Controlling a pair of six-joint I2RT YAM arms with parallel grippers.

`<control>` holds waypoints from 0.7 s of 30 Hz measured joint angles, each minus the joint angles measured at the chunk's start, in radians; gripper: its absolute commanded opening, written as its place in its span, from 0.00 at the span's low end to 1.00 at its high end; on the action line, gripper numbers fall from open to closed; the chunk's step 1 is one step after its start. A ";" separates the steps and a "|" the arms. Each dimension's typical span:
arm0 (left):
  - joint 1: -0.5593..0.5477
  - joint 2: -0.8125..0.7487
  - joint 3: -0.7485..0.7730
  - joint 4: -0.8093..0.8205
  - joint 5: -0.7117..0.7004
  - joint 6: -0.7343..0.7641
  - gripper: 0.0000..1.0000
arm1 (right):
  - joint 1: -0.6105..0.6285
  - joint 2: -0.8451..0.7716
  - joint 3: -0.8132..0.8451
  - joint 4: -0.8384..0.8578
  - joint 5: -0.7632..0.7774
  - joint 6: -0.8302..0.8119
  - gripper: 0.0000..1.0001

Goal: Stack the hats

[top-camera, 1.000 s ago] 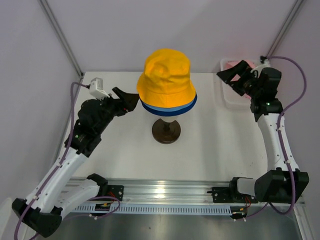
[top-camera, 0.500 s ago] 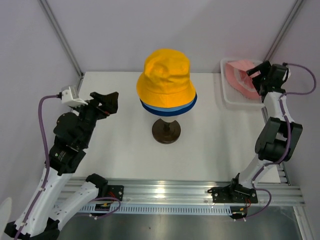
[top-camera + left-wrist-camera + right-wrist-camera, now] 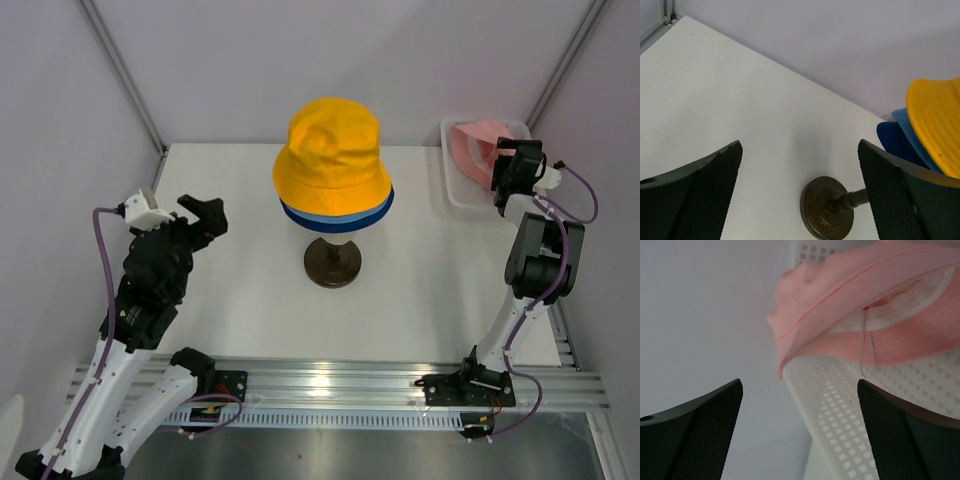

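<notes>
Three hats sit stacked on the mannequin stand: the yellow-orange hat (image 3: 332, 155) on top, with the light blue brim (image 3: 300, 215) and the dark blue brim (image 3: 375, 218) showing under it. The left wrist view shows the yellow-orange hat (image 3: 937, 125), light blue hat (image 3: 911, 134) and dark blue hat (image 3: 894, 142) at its right edge. The pink hat (image 3: 475, 145) lies in the white basket (image 3: 458, 195). My left gripper (image 3: 205, 220) is open and empty, left of the stack. My right gripper (image 3: 510, 160) is open and empty at the basket, with the pink hat (image 3: 865, 305) close ahead.
The stand's dark round base (image 3: 333, 262) is on the white table, also in the left wrist view (image 3: 826, 207). The basket's mesh wall (image 3: 840, 410) fills the space between my right fingers. Grey walls enclose the table at the back and sides.
My left arm has pulled back to the left, away from the stack. My right arm has folded up and its gripper now sits low at the basket's right side. Both stay open.
</notes>
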 measured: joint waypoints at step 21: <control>0.068 0.029 -0.027 0.035 0.003 -0.013 0.99 | 0.012 0.169 0.268 0.098 -0.027 -0.068 0.00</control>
